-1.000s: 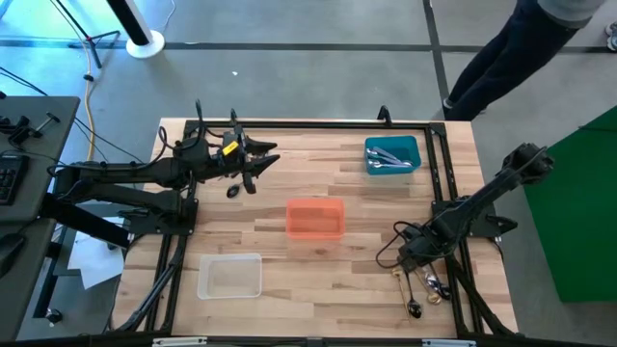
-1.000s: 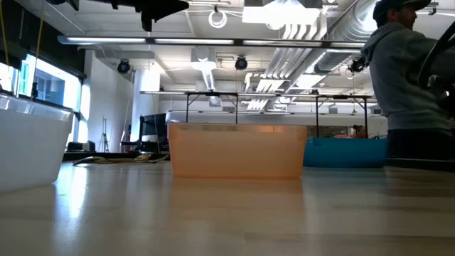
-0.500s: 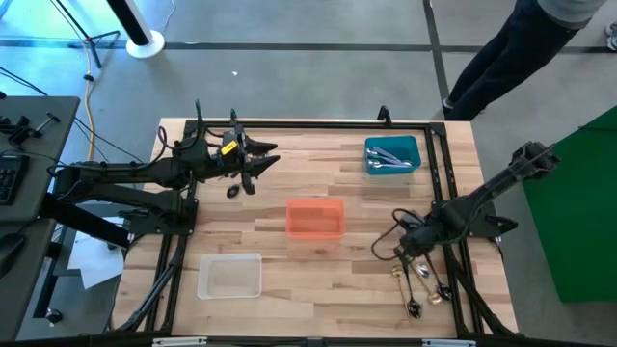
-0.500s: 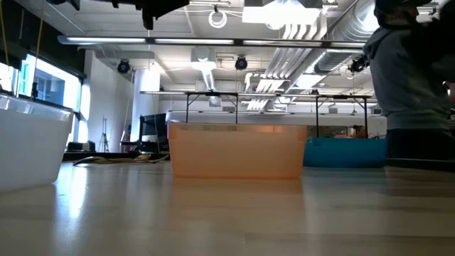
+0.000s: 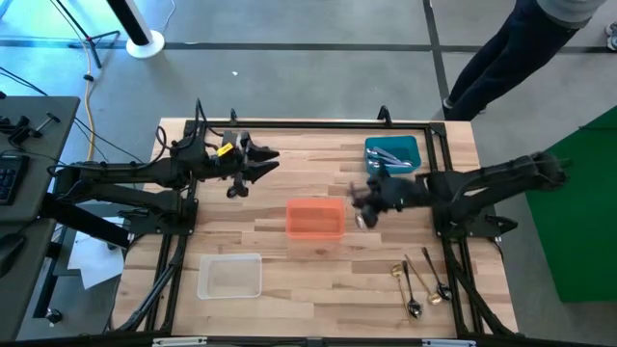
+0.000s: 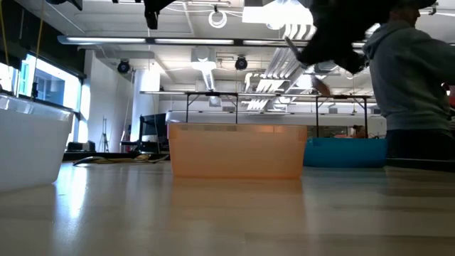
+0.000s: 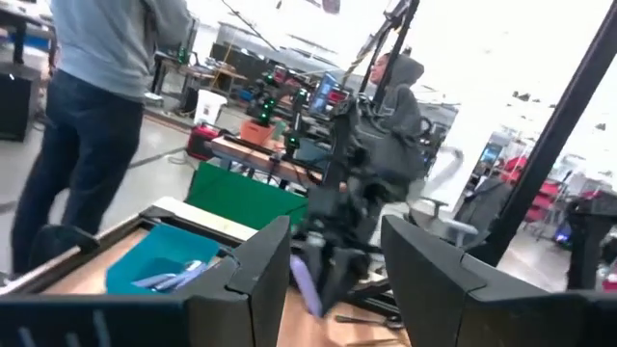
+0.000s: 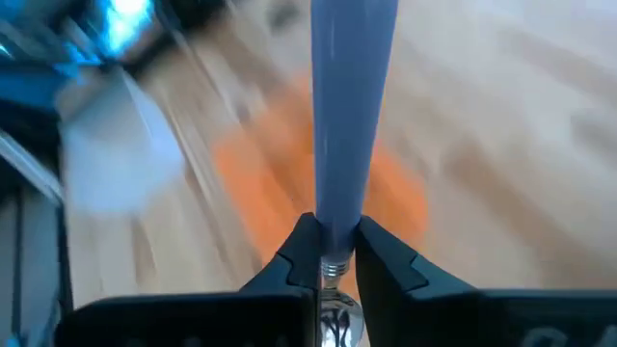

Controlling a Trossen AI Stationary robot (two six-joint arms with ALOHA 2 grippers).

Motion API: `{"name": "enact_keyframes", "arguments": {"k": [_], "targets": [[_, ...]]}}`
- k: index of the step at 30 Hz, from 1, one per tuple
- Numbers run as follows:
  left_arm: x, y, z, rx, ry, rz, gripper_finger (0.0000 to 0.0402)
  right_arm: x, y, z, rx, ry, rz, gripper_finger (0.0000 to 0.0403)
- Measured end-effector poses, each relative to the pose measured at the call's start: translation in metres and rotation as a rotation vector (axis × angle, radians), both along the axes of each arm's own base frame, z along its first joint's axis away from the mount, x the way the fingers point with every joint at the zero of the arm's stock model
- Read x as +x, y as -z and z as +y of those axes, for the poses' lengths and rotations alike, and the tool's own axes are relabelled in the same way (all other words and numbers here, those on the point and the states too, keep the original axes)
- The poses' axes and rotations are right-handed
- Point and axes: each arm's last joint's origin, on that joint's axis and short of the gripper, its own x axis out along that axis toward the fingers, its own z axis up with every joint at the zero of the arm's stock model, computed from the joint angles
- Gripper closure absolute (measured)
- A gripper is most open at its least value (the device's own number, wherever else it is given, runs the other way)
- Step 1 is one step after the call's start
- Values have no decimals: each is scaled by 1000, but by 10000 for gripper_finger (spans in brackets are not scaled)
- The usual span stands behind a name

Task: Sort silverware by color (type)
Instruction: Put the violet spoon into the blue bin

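My right gripper (image 5: 369, 200) (image 8: 335, 239) is shut on a piece of silverware (image 8: 349, 106) with a bluish-silver handle, above the table between the orange bin (image 5: 315, 219) and the blue bin (image 5: 392, 155). It shows blurred in the low view (image 6: 334, 50). Several silver pieces lie in the blue bin. A few gold and black pieces (image 5: 420, 285) lie flat on the table near the front right. My left gripper (image 5: 253, 165) (image 7: 333, 260) is open and empty, held above the table's far left part. My right gripper pinches the silverware piece's handle (image 8: 336, 207) between its two fingers. The handle runs forward past the fingertips, along the fingers, and a shiny part (image 8: 333, 323) shows behind them. The piece is lifted clear of the table.
A clear white bin (image 5: 229, 276) stands at the front left. A black frame (image 5: 439, 173) runs along the table's far and side edges. A person (image 5: 511, 48) stands beyond the far right corner.
My right gripper has risen from the silverware pile at the front right and swung quickly toward the table's far left, to beside the orange bin, carrying the silverware piece clear of the table.
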Motion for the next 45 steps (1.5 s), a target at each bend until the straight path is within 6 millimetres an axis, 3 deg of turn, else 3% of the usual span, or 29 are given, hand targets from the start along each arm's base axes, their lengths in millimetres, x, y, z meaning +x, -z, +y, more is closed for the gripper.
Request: {"name": "enact_keyframes", "arguments": {"k": [6, 11, 18, 24, 45], "targets": [[0, -1, -1, -78, 37, -22, 246, 16, -29, -28, -164, -42, -300, 377], [-1, -7, -1, -112, 48, -79, 246, 22, -58, -34, -332, -122, -320, 377], [4, -26, -1, 57, 61, -65, 246, 28, -99, -39, -453, -193, -362, 377], [17, -31, 0, 186, 58, 31, 246, 31, -102, -40, -462, -212, -346, 377], [23, -25, 1, 190, 66, 63, 246, 32, -99, -39, -429, -219, -332, 377]]}}
